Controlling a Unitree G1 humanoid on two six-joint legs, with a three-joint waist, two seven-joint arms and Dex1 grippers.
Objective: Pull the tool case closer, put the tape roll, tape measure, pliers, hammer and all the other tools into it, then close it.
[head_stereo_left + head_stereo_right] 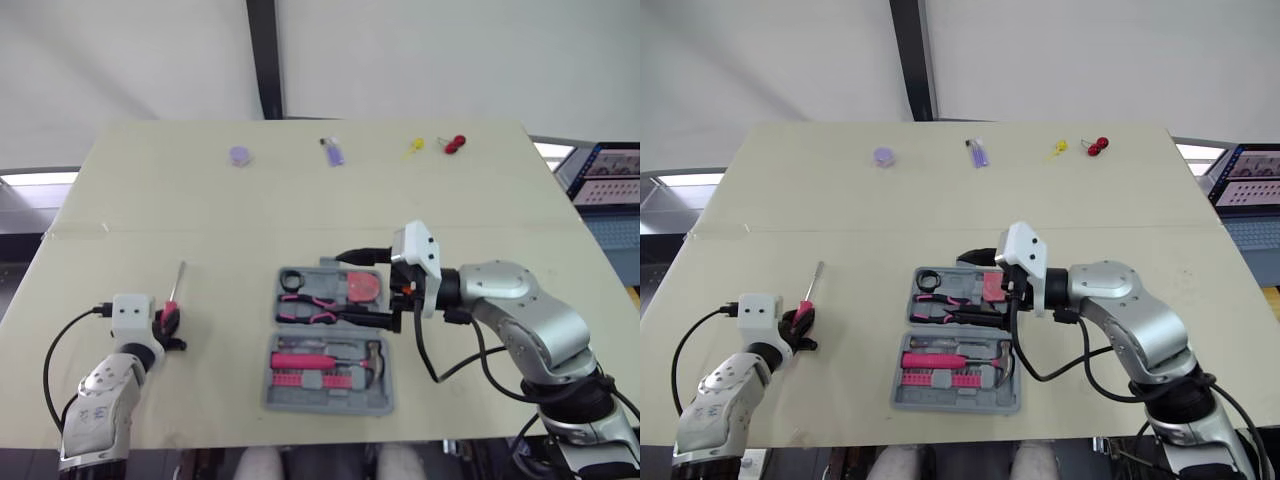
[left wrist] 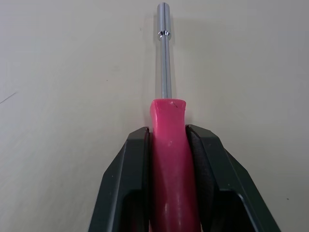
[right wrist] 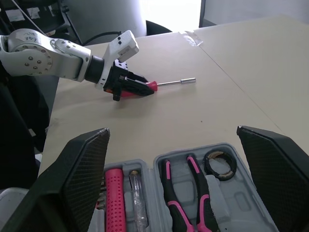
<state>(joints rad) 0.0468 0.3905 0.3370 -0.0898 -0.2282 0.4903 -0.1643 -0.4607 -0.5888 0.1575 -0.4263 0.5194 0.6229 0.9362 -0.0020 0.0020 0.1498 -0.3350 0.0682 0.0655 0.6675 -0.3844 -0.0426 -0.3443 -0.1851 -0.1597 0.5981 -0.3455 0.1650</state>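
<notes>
The grey tool case (image 1: 326, 404) lies open at the table's near middle. It holds a black tape roll (image 1: 293, 280), pink-handled pliers (image 1: 310, 308), a pink tape measure (image 1: 362, 287) and a hammer (image 1: 373, 358). My right gripper (image 1: 346, 288) hovers open over the case's far half, its fingers (image 3: 79, 179) spread wide with nothing between them. On the table to the left lies a pink-handled driver (image 2: 169, 159) with a steel shaft (image 1: 177, 281). My left gripper (image 1: 170, 322) is shut on its handle.
Small items line the table's far edge: a purple disc (image 1: 240, 155), a purple piece (image 1: 333, 152), a yellow piece (image 1: 413, 148) and a red one (image 1: 455, 143). A screen (image 1: 610, 172) stands beyond the right edge. Bare tabletop separates the driver from the case.
</notes>
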